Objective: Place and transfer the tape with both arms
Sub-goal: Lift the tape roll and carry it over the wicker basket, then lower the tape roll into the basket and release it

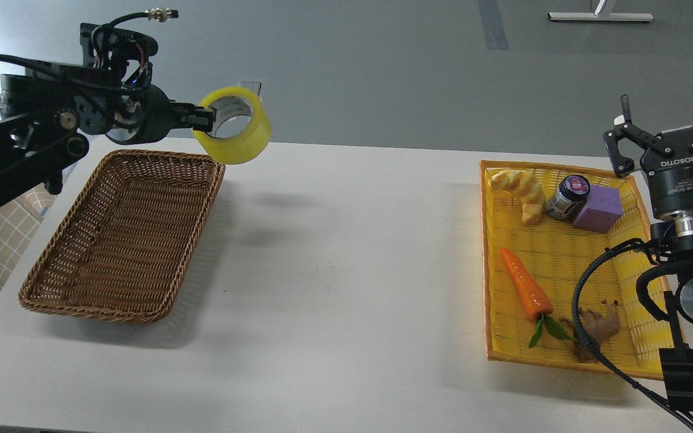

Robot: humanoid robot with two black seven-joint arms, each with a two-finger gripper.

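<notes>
A desk [334, 288] carries two containers well apart: a basket [76, 300] at the left and a tray [489, 282] at the right. In the tray, bread [521, 191] lies at the far left corner, a jar [568, 196] just right of it, and a block [599, 208] touching the jar on its right. A carrot [524, 292] lies nearer, along the left side, with a figure [600, 325] to its right near the tray's near edge. Tape [235, 126] hangs in the left end effector [202, 119] above the basket's far right corner. The right end effector [671, 129] stands just right of the tray's far corner.
</notes>
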